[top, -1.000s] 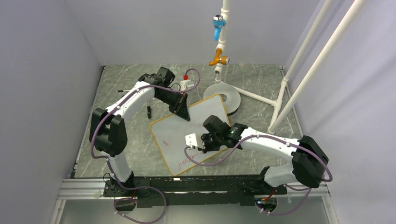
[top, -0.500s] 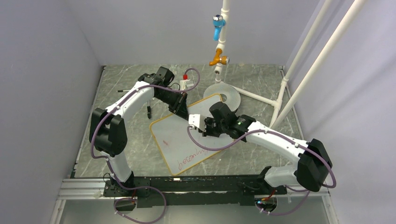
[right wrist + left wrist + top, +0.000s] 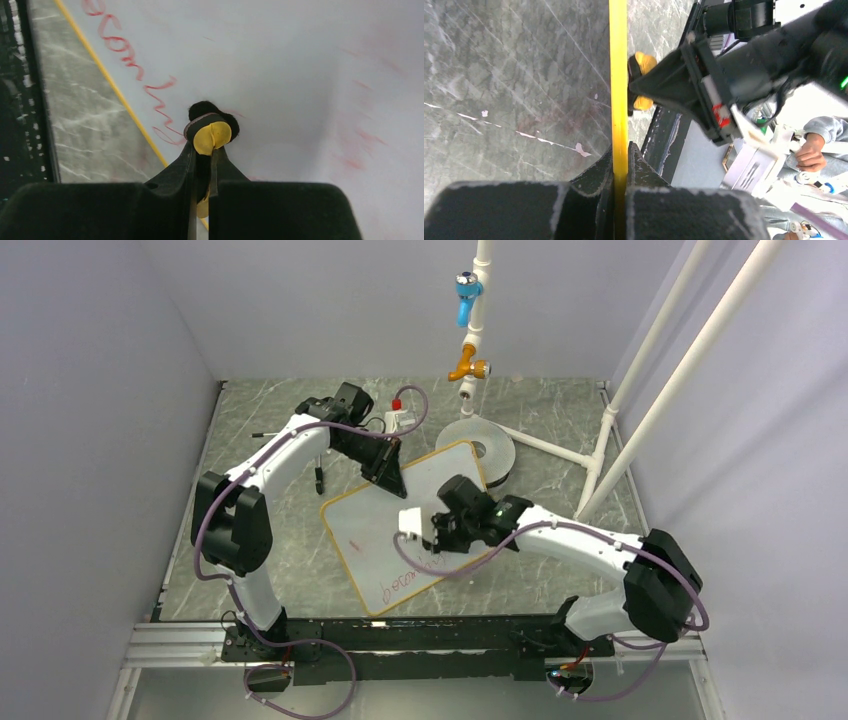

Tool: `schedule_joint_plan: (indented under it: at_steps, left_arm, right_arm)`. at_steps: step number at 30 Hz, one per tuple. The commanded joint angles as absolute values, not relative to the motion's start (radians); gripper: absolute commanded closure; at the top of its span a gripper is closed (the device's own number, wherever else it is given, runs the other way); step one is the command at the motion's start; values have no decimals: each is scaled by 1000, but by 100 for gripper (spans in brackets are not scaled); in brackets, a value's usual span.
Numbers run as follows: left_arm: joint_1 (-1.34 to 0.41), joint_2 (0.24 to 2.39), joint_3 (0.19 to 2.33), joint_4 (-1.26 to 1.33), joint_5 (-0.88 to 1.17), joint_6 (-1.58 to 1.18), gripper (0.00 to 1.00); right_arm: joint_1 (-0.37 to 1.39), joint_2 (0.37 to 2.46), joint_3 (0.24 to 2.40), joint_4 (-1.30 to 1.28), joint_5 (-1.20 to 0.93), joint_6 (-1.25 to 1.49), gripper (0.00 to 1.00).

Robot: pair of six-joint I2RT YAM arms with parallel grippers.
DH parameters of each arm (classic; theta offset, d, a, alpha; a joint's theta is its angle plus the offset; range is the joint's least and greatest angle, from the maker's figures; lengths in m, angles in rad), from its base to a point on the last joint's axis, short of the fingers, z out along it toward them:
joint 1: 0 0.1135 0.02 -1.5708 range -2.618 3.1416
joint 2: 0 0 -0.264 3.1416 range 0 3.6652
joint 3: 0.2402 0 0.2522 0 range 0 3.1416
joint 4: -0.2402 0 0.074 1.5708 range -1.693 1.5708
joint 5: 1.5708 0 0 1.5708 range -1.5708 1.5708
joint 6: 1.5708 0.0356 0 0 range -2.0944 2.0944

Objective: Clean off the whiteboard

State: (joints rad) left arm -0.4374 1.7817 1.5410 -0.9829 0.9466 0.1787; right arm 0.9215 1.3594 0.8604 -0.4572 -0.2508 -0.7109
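I have the whiteboard (image 3: 375,540) lying at a slant in the middle of the marble table (image 3: 270,540), its far right corner just beside the grey disc (image 3: 492,448). My left gripper (image 3: 392,480) is at the board's far left edge. In the left wrist view its fingers (image 3: 600,172) are pinched shut on the thin yellow frame (image 3: 618,75), which runs straight up between them. That edge is raised off the table.

My right gripper (image 3: 432,540) hangs over the middle of the board, reaching in from the right. It is clamped on a small yellow tool (image 3: 212,136) with a black tip, and in the right wrist view that tip touches the white surface. The red handwriting (image 3: 125,50) runs along the board's near end, close to the frame, and its last stroke ends just beside the tip. Faint red smudges (image 3: 367,137) show on the board on the other side of the tool.
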Motion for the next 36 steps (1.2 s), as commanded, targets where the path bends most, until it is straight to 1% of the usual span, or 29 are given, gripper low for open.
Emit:
schedule_joint_plan:
  at_steps: [1,4,6,11,13,15,18,21,25,27,29,31,34,36]
  left_arm:
    - [-449,1729,1553,-1003,1049,189,100]
    - [-449,1728,1551,-1000,1052,187,100]
    - [-449,1729,1550,-999,1053,186,100]
    - [-450,1723,1546,-992,1057,180,100]
    - [-450,1721,1544,-991,1056,181,100]
    - [-450,1720,1538,-990,1055,181,100]
    - [-451,1718,1531,-985,1062,181,100]
    - [-454,1722,1531,-985,1064,182,100]
    - [-457,1721,1530,-983,1071,181,100]
    - [-458,1725,1530,-982,1070,180,100]
    - [-458,1731,1531,-982,1073,180,100]
    - [-459,1736,1531,-979,1077,179,100]
    - [-460,1739,1527,-976,1088,179,100]
    - [-462,1737,1524,-975,1088,178,100]
  right_arm:
    - [744,1317,989,-377,-235,-634,100]
    - [702,1309,1003,-366,-212,-635,100]
    - [710,1312,976,-370,-250,-640,100]
    - [887,1336,879,-422,-316,-726,100]
    - [920,1352,868,-431,-314,-738,100]
    - [886,1356,894,-430,-297,-716,100]
    - [760,1312,913,-397,-301,-659,100]
    - [660,1273,889,-297,-203,-588,100]
    - [603,1259,880,-234,-146,-528,100]
    - [604,1261,886,-233,-198,-518,100]
    - [648,1269,896,-265,-293,-534,100]
    - [748,1281,891,-284,-346,-577,100]
    - [867,1338,914,-303,-357,-602,100]
    - [881,1383,953,-306,-325,-584,100]
